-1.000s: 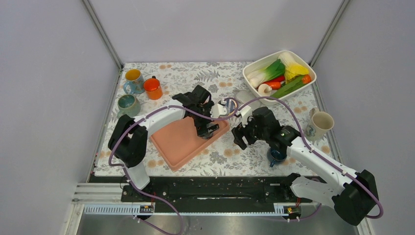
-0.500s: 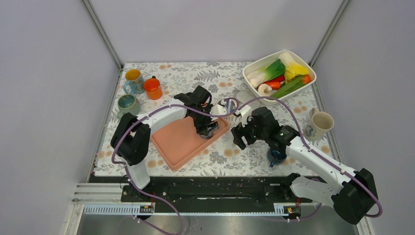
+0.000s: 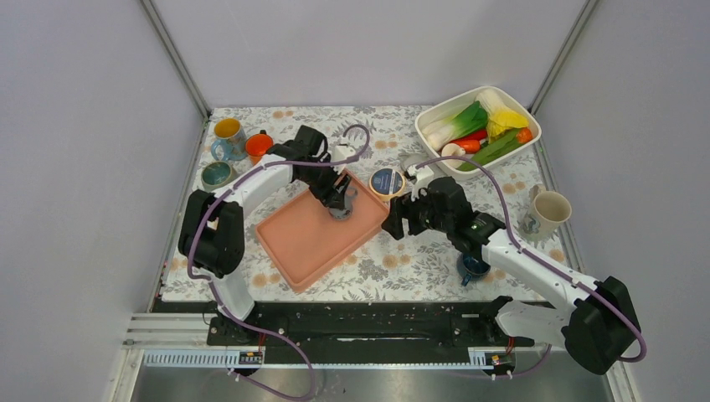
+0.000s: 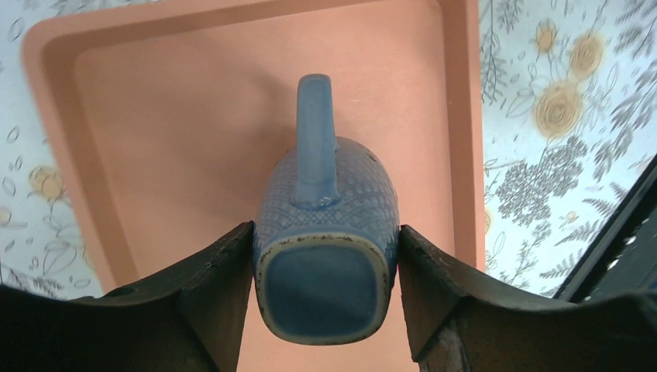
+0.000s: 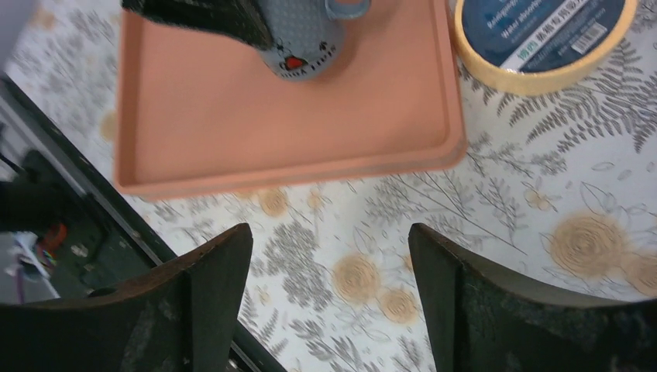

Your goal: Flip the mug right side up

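Clamps blue mug (image 4: 325, 194) in left gripper (image 4: 324, 240) over tray (image 4: 155, 116), holds right gripper (image 5: 329, 240) wide near tape (image 5: 542, 46) with illegibly blurred label (image 5: 534, 19).

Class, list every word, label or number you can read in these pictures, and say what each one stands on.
On the tape roll, blue label: white print and a white sticker, too blurred to read.
On the mug: a small red mark, no legible text.
No other writing is visible.

A blue mug (image 5: 298, 43) over pink tray (image 5: 232, 116), tape roll (image 5: 542, 35) beside
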